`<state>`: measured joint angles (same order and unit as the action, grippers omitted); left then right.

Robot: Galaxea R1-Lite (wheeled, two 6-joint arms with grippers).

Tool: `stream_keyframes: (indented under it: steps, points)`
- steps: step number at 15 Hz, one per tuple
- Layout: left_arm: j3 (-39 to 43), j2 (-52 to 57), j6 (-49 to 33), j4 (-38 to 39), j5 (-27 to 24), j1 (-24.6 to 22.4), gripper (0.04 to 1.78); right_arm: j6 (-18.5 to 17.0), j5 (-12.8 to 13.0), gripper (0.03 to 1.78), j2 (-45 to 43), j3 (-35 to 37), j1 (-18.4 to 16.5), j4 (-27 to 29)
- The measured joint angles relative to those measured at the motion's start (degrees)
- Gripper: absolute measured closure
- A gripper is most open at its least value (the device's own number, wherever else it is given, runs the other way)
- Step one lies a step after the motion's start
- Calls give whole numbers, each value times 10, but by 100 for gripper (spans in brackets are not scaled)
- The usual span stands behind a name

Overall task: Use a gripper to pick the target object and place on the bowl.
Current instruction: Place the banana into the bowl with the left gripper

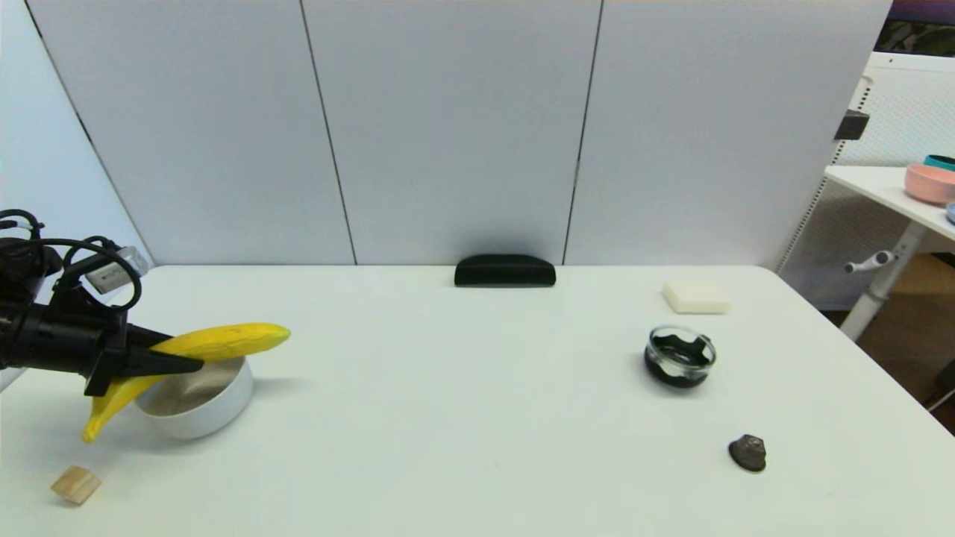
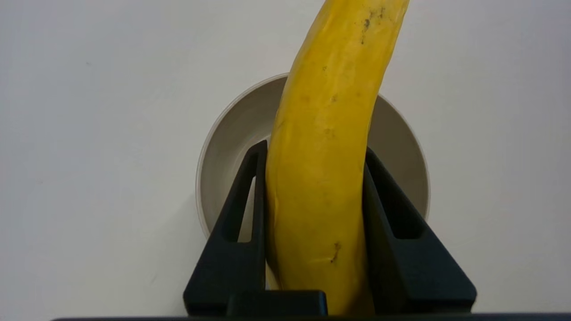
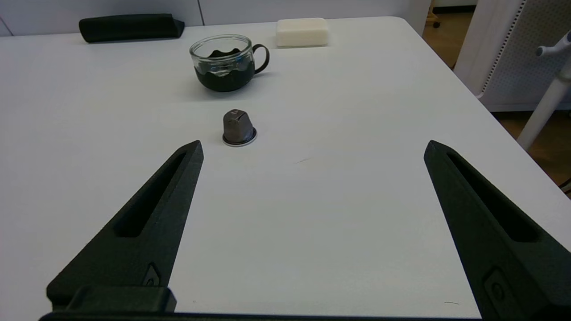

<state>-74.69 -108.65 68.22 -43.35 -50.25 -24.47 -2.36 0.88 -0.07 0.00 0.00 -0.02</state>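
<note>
My left gripper (image 1: pixel 190 363) is shut on the yellow banana (image 1: pixel 216 341) and holds it across the top of the white bowl (image 1: pixel 213 410) at the table's left. In the left wrist view the banana (image 2: pixel 323 156) sits between both black fingers (image 2: pixel 241 214), with the bowl (image 2: pixel 232 133) directly beneath; whether the banana touches the rim I cannot tell. The banana's ends stick out past the bowl on both sides. My right gripper (image 3: pixel 312 149) is open and empty, low over the table's right side; it does not show in the head view.
A small wooden cube (image 1: pixel 75 485) lies near the front left edge. A glass cup with a dark inside (image 1: pixel 680 356), a dark capsule (image 1: pixel 747 452), a white block (image 1: pixel 695 297) and a black case (image 1: pixel 505 270) lie to the right and back.
</note>
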Motion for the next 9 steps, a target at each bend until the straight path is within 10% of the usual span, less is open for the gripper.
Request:
stream_keyframes:
  steps: [9]
  points:
    - [-1, 9, -9, -17, -10, -1, 120, 0, 0, 10, 0, 0, 0, 0]
